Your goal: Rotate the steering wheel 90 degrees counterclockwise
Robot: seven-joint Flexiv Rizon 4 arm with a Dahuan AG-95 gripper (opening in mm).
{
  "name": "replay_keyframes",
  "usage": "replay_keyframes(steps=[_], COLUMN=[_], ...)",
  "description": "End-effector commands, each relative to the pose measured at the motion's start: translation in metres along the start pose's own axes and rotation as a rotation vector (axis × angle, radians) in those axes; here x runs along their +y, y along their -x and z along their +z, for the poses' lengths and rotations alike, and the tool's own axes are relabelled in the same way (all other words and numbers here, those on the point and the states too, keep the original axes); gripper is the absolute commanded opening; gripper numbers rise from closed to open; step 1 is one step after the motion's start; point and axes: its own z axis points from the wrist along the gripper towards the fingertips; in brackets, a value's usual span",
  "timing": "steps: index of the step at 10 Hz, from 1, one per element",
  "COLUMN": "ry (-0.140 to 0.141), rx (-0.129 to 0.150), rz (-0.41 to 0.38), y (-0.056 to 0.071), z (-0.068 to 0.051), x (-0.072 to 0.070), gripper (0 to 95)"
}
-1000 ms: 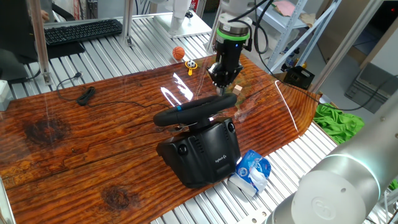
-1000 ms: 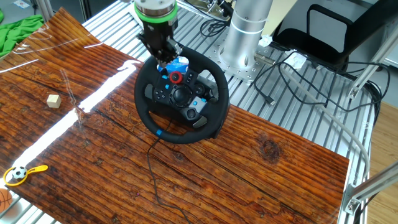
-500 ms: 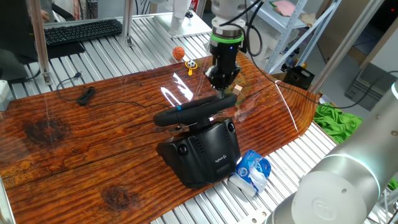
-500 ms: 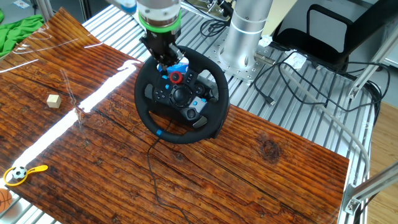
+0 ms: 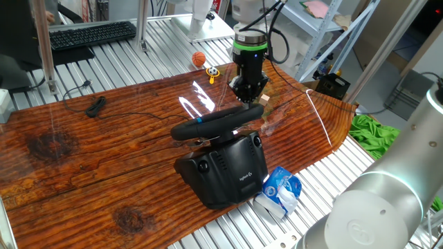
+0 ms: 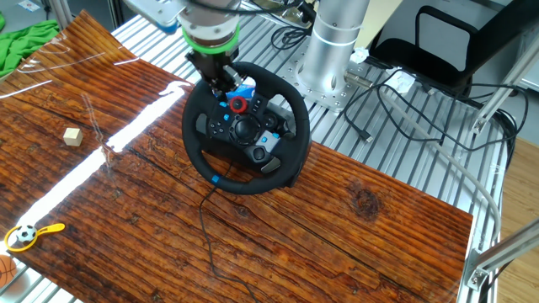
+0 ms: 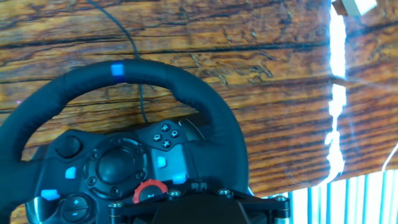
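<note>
Hanging upright, pincer (image 5: 247,98) above steering wheel (image 5: 214,123) rim

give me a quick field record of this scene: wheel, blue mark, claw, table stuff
wheel: steering wheel on its black base, on the wooden table
blue mark: blue stripe on the rim's near-left part in the other fixed view, away from the claw
claw: claw above the rim's far side; grip state unclear
cable: thin wire runs from the wheel across the wood
other items: wooden cube, small soccer-ball toy, blue-white packet beside the base
</note>
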Motion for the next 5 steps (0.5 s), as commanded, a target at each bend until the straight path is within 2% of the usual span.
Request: replay_keyframes(steps=[1,5], ry=[0.0,0.001], rx=[-0.003,-0.002], rz=[0.003,0.013], y=[-0.0011,-0.0001], z=[0.0014,0.006], x=[-0.0006,0.0003], gripper=[0.0,0.0])
